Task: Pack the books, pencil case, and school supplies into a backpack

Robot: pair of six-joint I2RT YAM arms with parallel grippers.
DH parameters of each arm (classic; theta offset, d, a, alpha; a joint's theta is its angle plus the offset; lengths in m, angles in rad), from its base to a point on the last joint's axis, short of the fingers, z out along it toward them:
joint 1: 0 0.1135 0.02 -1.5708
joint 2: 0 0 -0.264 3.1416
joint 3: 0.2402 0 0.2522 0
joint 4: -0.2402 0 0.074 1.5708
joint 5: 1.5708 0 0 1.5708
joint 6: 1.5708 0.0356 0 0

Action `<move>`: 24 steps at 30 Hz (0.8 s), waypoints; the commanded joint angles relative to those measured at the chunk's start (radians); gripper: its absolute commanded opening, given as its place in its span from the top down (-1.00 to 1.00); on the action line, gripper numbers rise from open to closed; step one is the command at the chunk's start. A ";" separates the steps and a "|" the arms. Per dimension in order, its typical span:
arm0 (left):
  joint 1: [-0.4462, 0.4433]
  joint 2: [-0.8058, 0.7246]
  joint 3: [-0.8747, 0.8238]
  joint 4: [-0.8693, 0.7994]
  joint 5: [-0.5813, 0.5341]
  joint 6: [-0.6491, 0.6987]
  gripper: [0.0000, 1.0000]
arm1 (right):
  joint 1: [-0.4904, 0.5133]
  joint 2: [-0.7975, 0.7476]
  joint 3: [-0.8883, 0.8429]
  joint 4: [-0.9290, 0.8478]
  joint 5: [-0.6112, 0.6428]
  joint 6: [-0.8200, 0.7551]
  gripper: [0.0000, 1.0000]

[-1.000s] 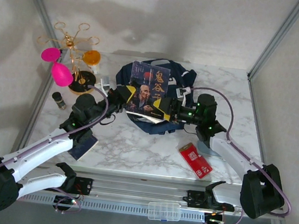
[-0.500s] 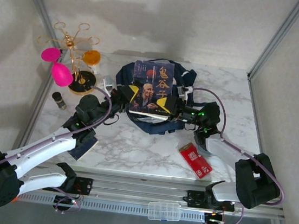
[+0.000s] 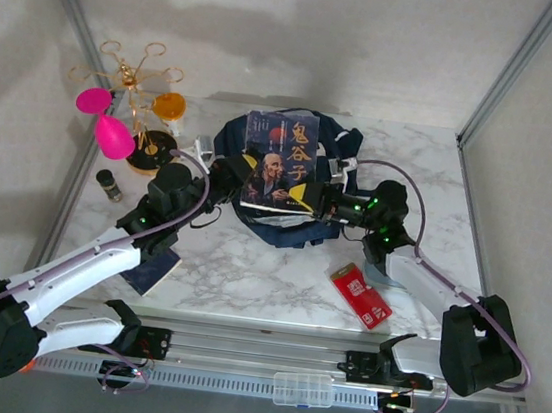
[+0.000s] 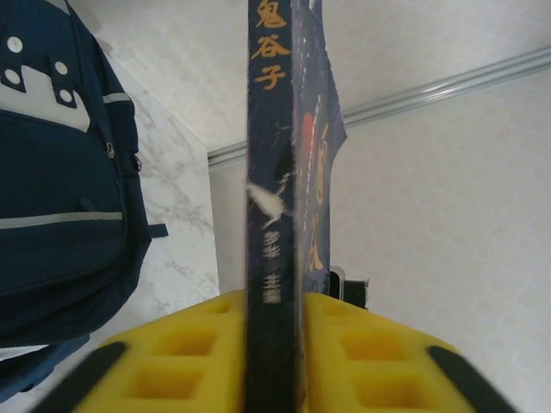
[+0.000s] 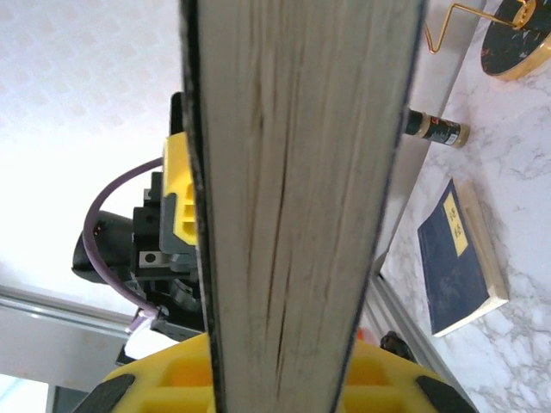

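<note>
Marble desk [image 3: 248,274] under pale walls. Navy book [image 3: 279,162] lies roughly flat between both pincers, with the backpack [image 3: 337,138] just beneath them, apparently poised for lowering in. Right pincer [image 3: 304,196] clamps the page edge; left pincer [image 3: 244,171] flanks the spine, grip uncertain.

backpack [image 3: 231,143] partly hidden, navy book [image 4: 271,172] ends cropped

A white marble-patterned table [image 3: 247,279] with grey veins stands inside a booth. 3 plain white, lightly textured walls [image 3: 380,18] close it in at the back and on both sides. 2 grey metal posts [image 3: 510,72] rise at the back corners. A silver metal rail [image 3: 258,350] lines the table's near edge. Soft grey shadows [image 3: 179,11] lie across the back wall; the light is even.
</note>
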 commanded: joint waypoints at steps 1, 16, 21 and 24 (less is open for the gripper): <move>0.004 -0.035 0.055 -0.011 0.005 0.056 -0.12 | -0.055 -0.031 0.033 -0.027 -0.048 -0.078 1.00; 0.049 -0.003 -0.034 -0.322 0.010 0.560 -0.46 | -0.412 -0.205 0.126 -0.564 -0.213 -0.348 1.00; -0.062 0.160 0.003 -0.293 0.030 0.758 -0.43 | -0.555 -0.243 0.157 -0.827 -0.186 -0.451 1.00; -0.127 0.263 0.057 -0.297 0.015 0.882 -0.46 | -0.585 -0.269 0.139 -0.887 -0.134 -0.462 1.00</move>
